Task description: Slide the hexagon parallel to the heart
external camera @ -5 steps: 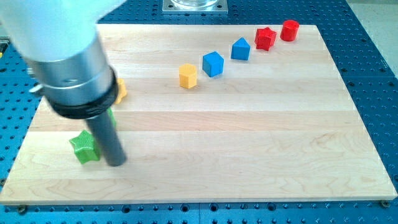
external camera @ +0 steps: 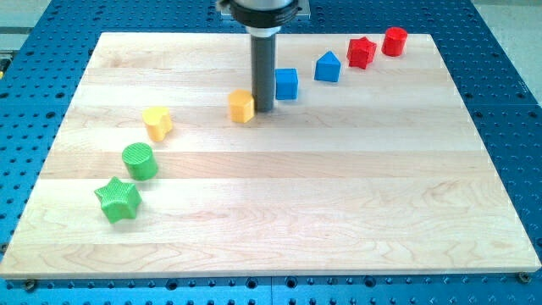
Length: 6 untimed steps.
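The yellow-orange hexagon (external camera: 241,107) sits on the wooden board (external camera: 279,212), up and left of the middle. My tip (external camera: 263,110) stands right against its right side, between it and the blue cube (external camera: 287,83). The yellow heart (external camera: 157,122) lies further to the view's left, slightly lower than the hexagon.
A green cylinder (external camera: 140,160) and a green star (external camera: 118,200) lie below the heart at the left. A blue pentagon-like block (external camera: 328,67), a red star (external camera: 362,52) and a red cylinder (external camera: 394,41) run toward the top right corner.
The arm moved from the left, beside the green star, up to the hexagon's right side. The hexagon has shifted a little to the left. The heart and green cylinder are now uncovered.
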Available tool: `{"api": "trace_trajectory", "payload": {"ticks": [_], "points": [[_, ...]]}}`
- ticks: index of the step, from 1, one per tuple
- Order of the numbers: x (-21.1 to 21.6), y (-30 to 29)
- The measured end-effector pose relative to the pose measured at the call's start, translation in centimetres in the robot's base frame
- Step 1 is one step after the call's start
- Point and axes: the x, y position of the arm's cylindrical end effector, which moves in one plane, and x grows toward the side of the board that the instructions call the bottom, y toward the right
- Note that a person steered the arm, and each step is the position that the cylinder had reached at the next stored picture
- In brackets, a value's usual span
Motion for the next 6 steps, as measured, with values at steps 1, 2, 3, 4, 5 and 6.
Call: {"api": "trace_trajectory", "payload": {"ticks": [1, 2, 3, 4, 5, 6], "points": [[1.9, -3.2], [2.8, -4.8], [-0.5, -3.4], [-3.4, -7.9], [-0.8, -7.9], [1.5, -5.9]]}}
